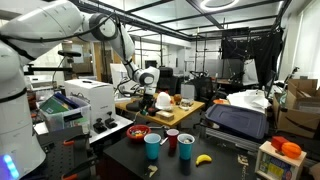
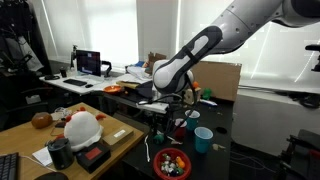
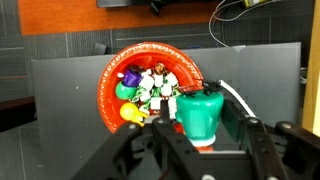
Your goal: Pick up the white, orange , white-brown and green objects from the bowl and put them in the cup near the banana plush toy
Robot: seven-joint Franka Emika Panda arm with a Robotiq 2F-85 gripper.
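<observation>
In the wrist view my gripper is shut on a green toy with a white and red base, held above the red bowl. The bowl holds several small toys: white-brown pieces, a yellow one, a green one and a purple one. In both exterior views the gripper hangs above the bowl. A teal cup stands next to the banana plush toy.
A blue cup and a red cup stand near the bowl on the dark table. A printer stands beside it. A wooden desk with a white helmet-like object lies nearby.
</observation>
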